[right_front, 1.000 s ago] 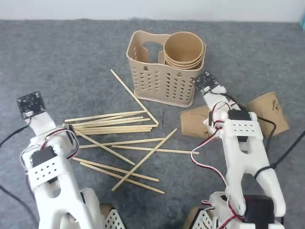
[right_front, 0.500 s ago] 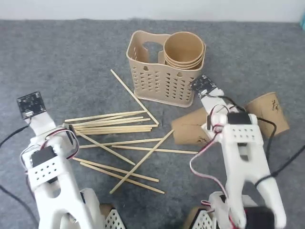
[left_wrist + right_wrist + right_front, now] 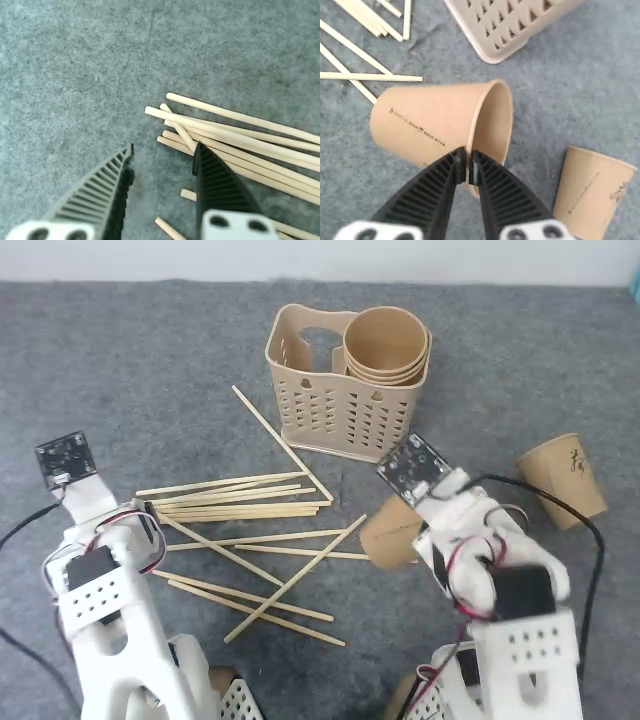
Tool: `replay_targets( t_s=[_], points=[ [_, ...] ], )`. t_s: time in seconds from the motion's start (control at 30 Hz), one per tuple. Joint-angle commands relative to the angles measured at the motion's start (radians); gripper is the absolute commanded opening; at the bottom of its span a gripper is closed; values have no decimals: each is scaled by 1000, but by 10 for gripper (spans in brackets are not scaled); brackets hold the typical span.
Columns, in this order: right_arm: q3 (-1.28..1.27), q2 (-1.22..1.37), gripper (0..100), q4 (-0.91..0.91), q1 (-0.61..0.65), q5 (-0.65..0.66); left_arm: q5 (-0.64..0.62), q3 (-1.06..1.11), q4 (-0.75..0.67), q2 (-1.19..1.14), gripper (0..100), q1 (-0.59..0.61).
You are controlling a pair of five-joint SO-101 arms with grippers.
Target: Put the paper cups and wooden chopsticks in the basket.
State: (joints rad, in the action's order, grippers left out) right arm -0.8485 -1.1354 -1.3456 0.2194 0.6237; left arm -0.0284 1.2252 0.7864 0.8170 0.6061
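While the right hand [image 3: 468,155] is clamping the rim of a paper cup [image 3: 435,122], with its fingers pressed together on the cup's wall, the cup is lying on its side near the front of the basket [image 3: 330,415]. I cannot tell whether it is touching the grey surface [image 3: 120,360] or hanging just above it. Its closed base is pointing toward the chopsticks [image 3: 240,505], which are lying scattered and partly bundled in front of the basket, between the two arms. A second cup [image 3: 563,478] is lying on its side on the surface, apart from the held one and off to the right of the basket. A stack of cups [image 3: 385,340] is standing upright inside the basket's right end. The left hand [image 3: 162,152] is hanging low over the surface with its fingers apart and gripping nothing. One fingertip is sitting just over the ends of the bundled chopsticks, and the other is over bare surface.
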Motion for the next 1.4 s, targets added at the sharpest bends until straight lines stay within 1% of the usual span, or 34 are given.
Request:
replay_targets(
  t_s=[0.0,0.13,0.43,0.6,0.7,0.93,1.0,1.13,1.2,1.3,1.37],
  points=[
    [17,-54,8,-27,13,6,9,-5,-20,20,185,-11],
    [-3,-54,8,-28,24,14,9,-5,-18,20,185,-11],
    [-37,-64,8,-33,236,8,9,-5,-18,20,184,-9],
    [-37,-65,8,-108,372,3,9,-5,-18,20,184,-9],
    [-38,-62,8,-110,414,-21,9,-5,-20,20,184,-9],
    [-66,-54,11,-114,530,-20,9,-5,-21,20,184,-9],
    [-87,-54,39,-108,559,-20,9,-5,-23,20,184,-9],
    [-100,-54,170,-107,581,-20,9,-5,-23,20,184,-9],
    [-101,-54,195,-107,581,-20,9,-5,-23,20,184,-9],
    [-129,-54,154,-87,578,-20,9,-5,-25,20,184,-9],
    [-149,-54,95,-68,576,-3,9,-5,-25,20,184,-9]
  ],
)
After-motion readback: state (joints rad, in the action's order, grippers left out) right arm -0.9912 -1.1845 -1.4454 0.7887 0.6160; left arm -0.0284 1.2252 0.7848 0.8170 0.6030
